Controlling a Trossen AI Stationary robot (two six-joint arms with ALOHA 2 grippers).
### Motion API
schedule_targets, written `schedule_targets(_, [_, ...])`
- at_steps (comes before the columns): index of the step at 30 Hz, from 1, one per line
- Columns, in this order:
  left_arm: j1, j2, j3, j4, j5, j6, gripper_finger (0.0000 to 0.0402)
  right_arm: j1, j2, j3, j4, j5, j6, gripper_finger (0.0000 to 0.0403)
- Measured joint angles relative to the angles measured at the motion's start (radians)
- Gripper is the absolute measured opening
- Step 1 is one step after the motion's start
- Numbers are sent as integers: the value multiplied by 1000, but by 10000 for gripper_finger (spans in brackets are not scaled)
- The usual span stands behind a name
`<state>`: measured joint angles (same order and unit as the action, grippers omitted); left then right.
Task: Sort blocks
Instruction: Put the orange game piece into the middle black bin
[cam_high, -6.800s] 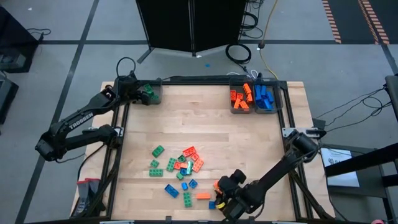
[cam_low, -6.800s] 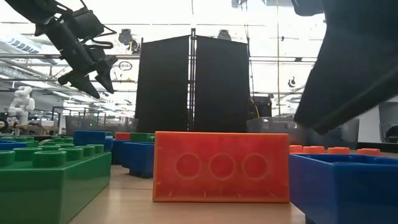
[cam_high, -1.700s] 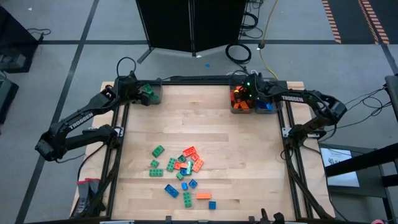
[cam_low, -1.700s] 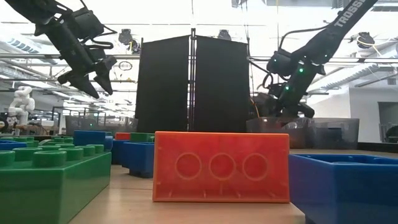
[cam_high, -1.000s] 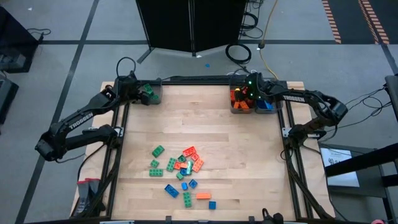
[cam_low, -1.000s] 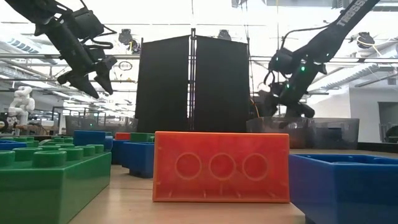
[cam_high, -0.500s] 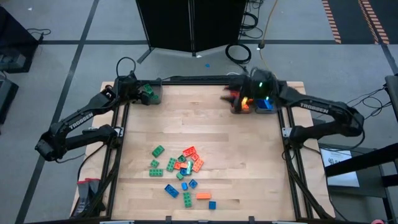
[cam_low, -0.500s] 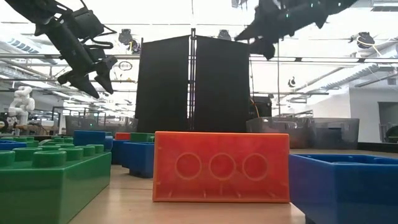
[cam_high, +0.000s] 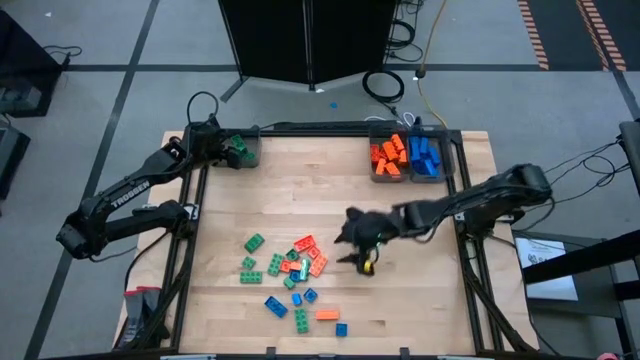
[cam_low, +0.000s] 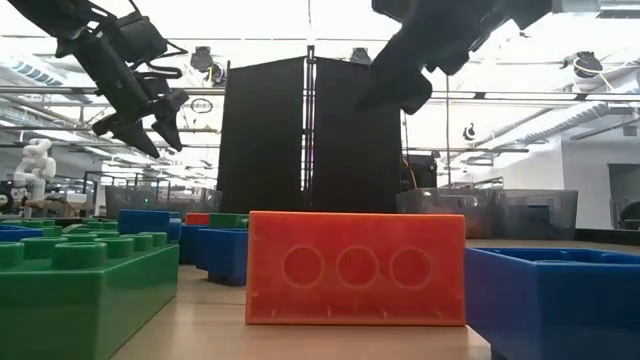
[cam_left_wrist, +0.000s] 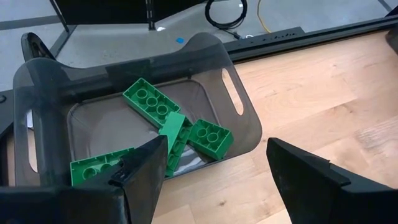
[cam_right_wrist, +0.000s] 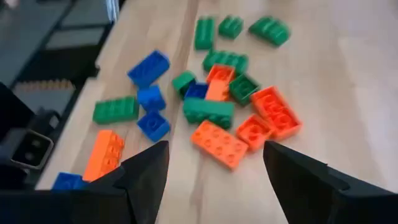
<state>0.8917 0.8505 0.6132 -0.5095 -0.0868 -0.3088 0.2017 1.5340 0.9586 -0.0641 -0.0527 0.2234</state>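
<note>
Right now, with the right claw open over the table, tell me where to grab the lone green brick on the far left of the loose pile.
Take the green brick across its narrow width, closing on its two long side walls, and come straight down from above. It lies flat and skewed to the table edge, apart from the other blocks, so all its sides look free. The right claw would likely need turning to match that skew.

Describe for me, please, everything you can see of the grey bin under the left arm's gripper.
The grey bin is a translucent, smoky plastic tub, rectangular with rounded corners and slot handles cut into its walls. It sits upright at the table's far left corner, partly on the light wood, against the black frame rail. Inside lie several green blocks, piled loosely, one tilted on edge. The left gripper hangs open above it, touching nothing.
</note>
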Motion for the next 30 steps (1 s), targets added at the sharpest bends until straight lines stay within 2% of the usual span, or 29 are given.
schedule_targets(6, [0,0,0,-4,0,0,277,101,149,115,0,56,4,256])
schedule_targets(13, [0,0,0,-9,1,8,277,174,314,281,-44,54,72,256])
schedule_targets(19, [0,0,0,-11,4,9,277,240,368,293,-41,84,227,256])
schedule_targets(26, [0,0,0,-10,4,10,277,334,428,293,-17,167,297,256])
schedule_targets(30, [0,0,0,-8,4,10,277,352,432,293,-28,254,311,256])
